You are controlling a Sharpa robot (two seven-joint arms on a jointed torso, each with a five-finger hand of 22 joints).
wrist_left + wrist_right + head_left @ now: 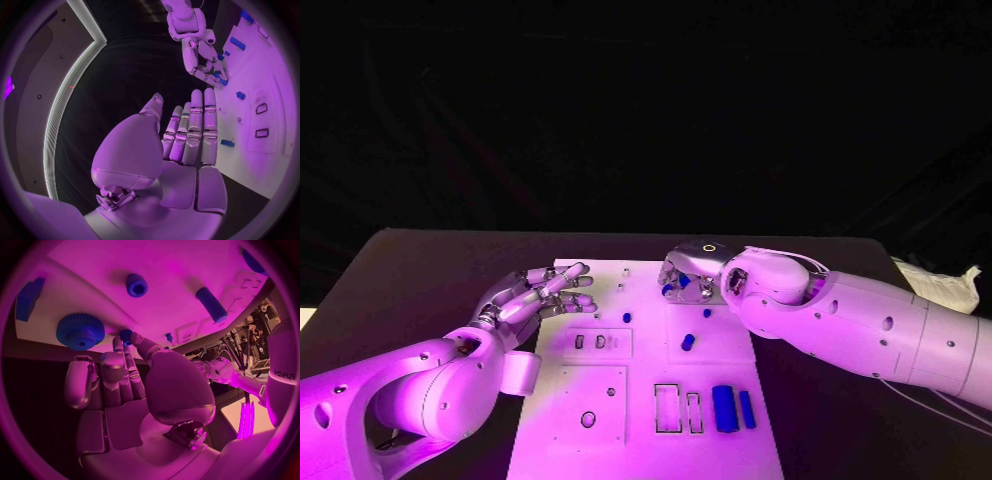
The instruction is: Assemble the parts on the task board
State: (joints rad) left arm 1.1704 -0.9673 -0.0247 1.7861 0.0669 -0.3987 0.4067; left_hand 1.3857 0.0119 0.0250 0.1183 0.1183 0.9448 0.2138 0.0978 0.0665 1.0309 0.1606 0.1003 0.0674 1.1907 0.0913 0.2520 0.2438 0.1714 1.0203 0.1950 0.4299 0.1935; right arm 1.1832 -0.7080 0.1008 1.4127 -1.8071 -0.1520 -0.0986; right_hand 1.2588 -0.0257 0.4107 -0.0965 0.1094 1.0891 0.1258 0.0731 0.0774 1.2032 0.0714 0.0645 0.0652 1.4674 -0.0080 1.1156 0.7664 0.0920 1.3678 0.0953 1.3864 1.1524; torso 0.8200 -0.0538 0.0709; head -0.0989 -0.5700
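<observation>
- Task board [646,400]: white plate lying flat on the black table [430,270], running from the frame centre down to the bottom edge in the head view.
- Left hand [538,295]: left of centre in the head view, at the board's upper left edge. Fingers stretched out and slightly apart, nothing between them; left wrist view shows the same hand [184,135] with fingers straight, side by side, palm bare. Released.
- Right hand [687,275]: just right of centre in the head view, over the board's upper right part, fingers pointing down toward the plate.
- Right wrist view: right hand's fingertips [125,340] are at a small blue peg [126,335] on the board. Whether the peg is pinched or only touched, cannot tell.
- Blue gear [80,331]: left-centre of the right wrist view, just beside the right hand's fingers, on the board near its edge.
- Blue round part with a hole [136,285]: upper centre of the right wrist view, apart from the hand.
- Blue cylinder [688,342]: centre of the board in the head view, lying free; same piece at upper right of the right wrist view [211,304].
- Two blue bars [733,408]: lower right of the board in the head view, side by side, next to two empty rectangular slots [678,408].
- Small blue part [626,317]: on the board, between the two hands and slightly below them in the head view.
</observation>
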